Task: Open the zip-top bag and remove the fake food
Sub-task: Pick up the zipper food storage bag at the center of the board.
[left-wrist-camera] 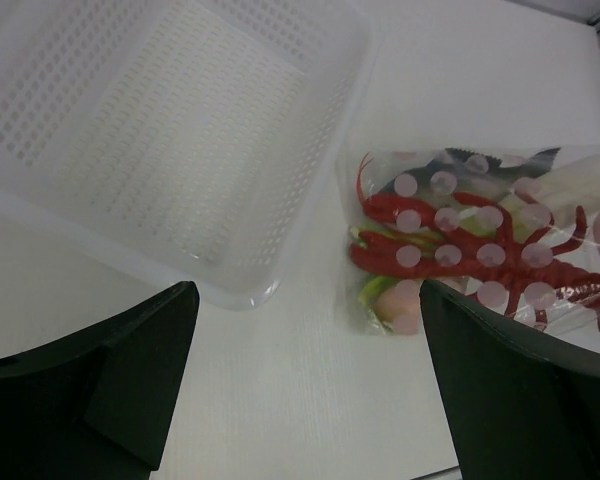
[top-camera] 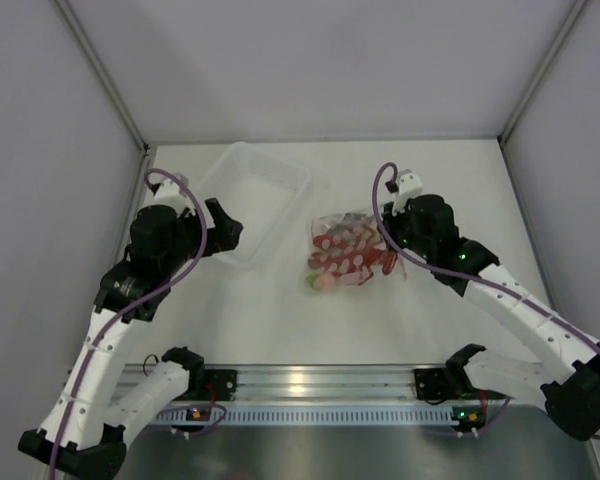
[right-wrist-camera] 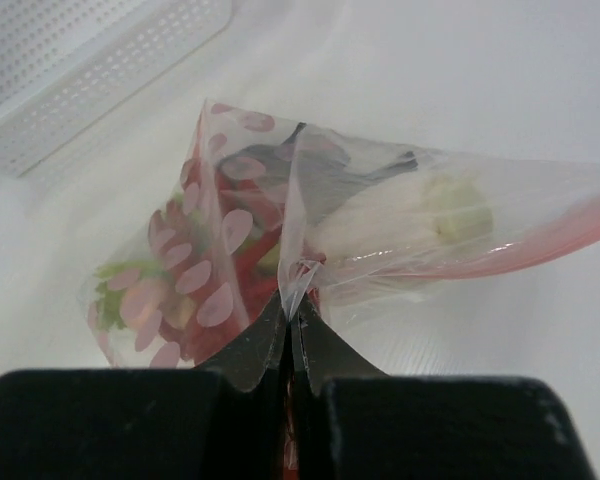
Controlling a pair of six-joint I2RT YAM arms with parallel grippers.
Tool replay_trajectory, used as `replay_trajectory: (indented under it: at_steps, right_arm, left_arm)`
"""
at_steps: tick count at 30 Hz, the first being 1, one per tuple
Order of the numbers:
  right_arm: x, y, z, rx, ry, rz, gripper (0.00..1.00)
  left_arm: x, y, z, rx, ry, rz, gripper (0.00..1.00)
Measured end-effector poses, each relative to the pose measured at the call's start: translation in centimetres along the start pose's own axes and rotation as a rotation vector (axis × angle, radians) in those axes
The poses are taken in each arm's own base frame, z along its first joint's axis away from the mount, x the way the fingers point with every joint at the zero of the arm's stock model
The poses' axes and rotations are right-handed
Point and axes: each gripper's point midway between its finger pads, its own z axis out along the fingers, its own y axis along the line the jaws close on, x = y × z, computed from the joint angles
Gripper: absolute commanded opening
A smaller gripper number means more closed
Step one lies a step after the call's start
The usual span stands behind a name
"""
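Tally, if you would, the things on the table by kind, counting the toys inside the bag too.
bag: 1
tray: 1
lobster: 1
leek: 1
fish: 1
pinkish round piece: 1
Total: 6, four of them toys inside the bag.

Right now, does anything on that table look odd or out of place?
Only the zip-top bag: the right jaws, shut, pinch a fold of its film, so it tents up crumpled instead of lying flat. The red lobster and other toys are inside it. The clear tray sits askew to the table edges. Nothing has spilled.
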Motion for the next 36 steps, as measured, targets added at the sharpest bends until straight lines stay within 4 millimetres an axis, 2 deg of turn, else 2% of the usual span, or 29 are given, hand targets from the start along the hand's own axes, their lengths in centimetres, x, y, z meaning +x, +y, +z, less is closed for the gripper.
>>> replay_trajectory:
  at_steps: [5, 10, 14, 18, 21, 24, 25, 27, 31, 36]
  right_arm:
    - [-2.0, 2.0, -1.1, -0.072, -0.023, -0.149, 0.00]
    - [-5.1, 3.8, -3.1, -0.134, -0.047, -0.302, 0.00]
    - [-7.3, 5.1, -4.4, -0.171, -0.082, -0.413, 0.00]
    - [-7.8, 6.3, -5.5, -0.219, -0.090, -0.505, 0.00]
    - [-7.4, 7.2, -6.1, -0.265, -0.083, -0.548, 0.00]
    - [-6.8, 8.3, -6.8, -0.336, -0.076, -0.578, 0.00]
    - [-6.6, 8.7, -7.0, -0.360, -0.075, -0.586, 0.00]
    - [-6.2, 9.5, -7.7, -0.408, -0.078, -0.604, 0.00]
    - [-5.8, 10.5, -8.8, -0.472, -0.084, -0.625, 0.00]
    - [-5.3, 11.6, -9.5, -0.538, -0.085, -0.637, 0.00]
  left_arm:
    - [-2.9, -1.9, -0.5, 0.049, -0.041, -0.008, 0.98]
    - [-5.7, -4.6, -0.4, 0.135, -0.054, 0.022, 0.98]
    - [-6.3, -7.2, 0.6, 0.255, -0.032, 0.056, 0.98]
    - [-5.1, -9.1, 2.6, 0.382, -0.001, 0.040, 0.98]
    - [-2.5, -10.2, 4.2, 0.515, 0.008, 0.003, 0.98]
    - [1.4, -10.7, 5.3, 0.628, 0.042, -0.010, 0.98]
    - [2.7, -10.9, 5.5, 0.650, 0.057, -0.004, 0.98]
    - [4.0, -12.1, 5.3, 0.703, 0.064, 0.032, 0.98]
    - [3.9, -15.6, 3.4, 0.849, -0.013, 0.149, 0.98]
    - [4.1, -17.5, 3.0, 0.962, -0.039, 0.265, 0.98]
